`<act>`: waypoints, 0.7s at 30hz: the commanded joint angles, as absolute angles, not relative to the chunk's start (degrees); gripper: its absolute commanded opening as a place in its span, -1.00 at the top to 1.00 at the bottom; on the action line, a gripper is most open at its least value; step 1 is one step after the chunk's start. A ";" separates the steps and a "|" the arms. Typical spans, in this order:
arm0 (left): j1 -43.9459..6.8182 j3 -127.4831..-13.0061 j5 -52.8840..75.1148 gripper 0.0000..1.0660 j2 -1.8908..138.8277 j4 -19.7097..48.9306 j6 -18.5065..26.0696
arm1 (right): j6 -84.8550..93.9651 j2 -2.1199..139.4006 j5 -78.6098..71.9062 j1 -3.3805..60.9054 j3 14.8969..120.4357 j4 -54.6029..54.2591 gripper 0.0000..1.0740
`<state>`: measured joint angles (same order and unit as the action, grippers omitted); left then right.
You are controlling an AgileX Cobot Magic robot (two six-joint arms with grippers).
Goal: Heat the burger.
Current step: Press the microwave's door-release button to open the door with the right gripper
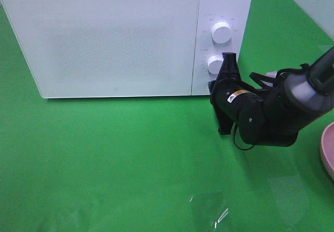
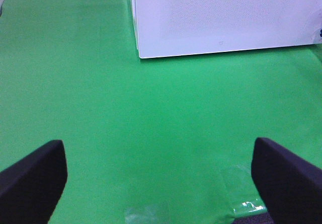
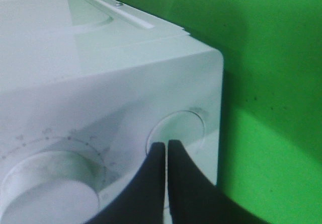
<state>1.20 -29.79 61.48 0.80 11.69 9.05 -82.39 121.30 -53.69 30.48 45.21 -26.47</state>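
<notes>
The right pincer (image 3: 165, 151) is closed with nothing between its tips, which sit at the flat round button (image 3: 177, 127) in the lower corner of the microwave's (image 1: 104, 44) control panel, just below the lower dial (image 1: 215, 63). The left pincer (image 2: 161, 183) is spread wide and empty above the green bench (image 2: 151, 123) in front of the microwave. The microwave's door is closed, and I cannot tell from any view where the burger is.

The right gripper (image 1: 228, 58) at the microwave (image 1: 104, 39) panel.
Its tip sits just beside the lower knob (image 1: 215, 63); a pink plate (image 1: 327, 148) lies far right.
</notes>
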 commanded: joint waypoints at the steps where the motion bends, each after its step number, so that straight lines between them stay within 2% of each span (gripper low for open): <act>1: 1.03 -29.68 60.91 -0.71 0.63 11.80 8.54 | -81.93 121.81 -53.97 29.97 46.58 -25.04 1.00; 21: 1.03 -29.68 60.91 -0.71 0.63 11.80 8.54 | -77.18 123.59 -66.75 29.97 51.28 -30.19 1.00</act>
<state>1.20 -29.79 61.48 0.80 11.69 9.05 -78.84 124.22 -56.49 30.71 48.30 -29.56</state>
